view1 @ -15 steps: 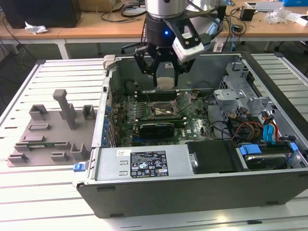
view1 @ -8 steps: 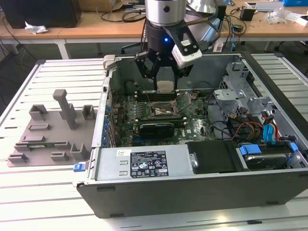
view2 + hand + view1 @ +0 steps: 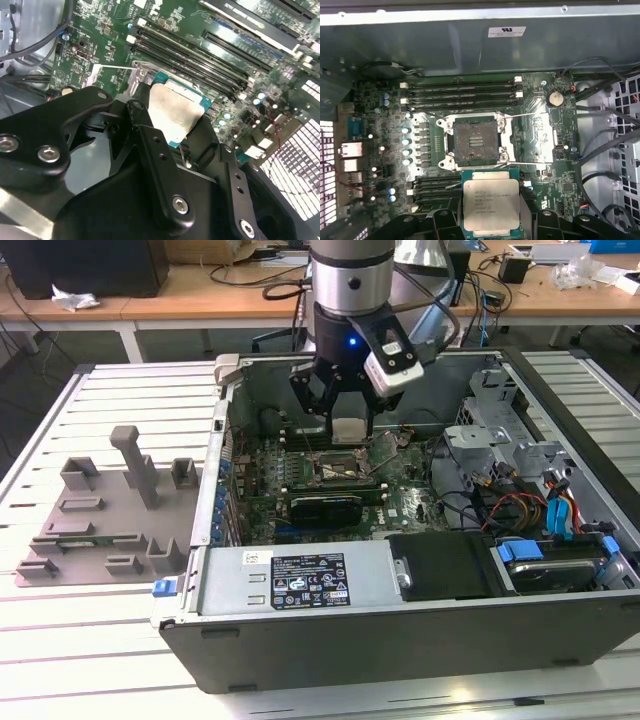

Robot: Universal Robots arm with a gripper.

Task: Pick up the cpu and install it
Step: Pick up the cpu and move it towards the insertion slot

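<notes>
— Where's the cpu (image 3: 490,205)?
— Clamped between the claw (image 3: 347,430) fingers, inside the open computer case (image 3: 400,640), above the motherboard (image 3: 385,125).
— Seated?
— Not yet. In the first wrist view the socket (image 3: 475,142) lies bare, with the cpu held near it.

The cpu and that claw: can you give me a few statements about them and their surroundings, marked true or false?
1. The claw grips the cpu by its edges. True.
2. The cpu sits in the socket. False: the socket is empty, and the cpu is in the claw.
3. The computer case lies open, with its board exposed. True.
4. The grey tray lies to the exterior view's right of the case. False: it lies to the exterior view's left.
</notes>
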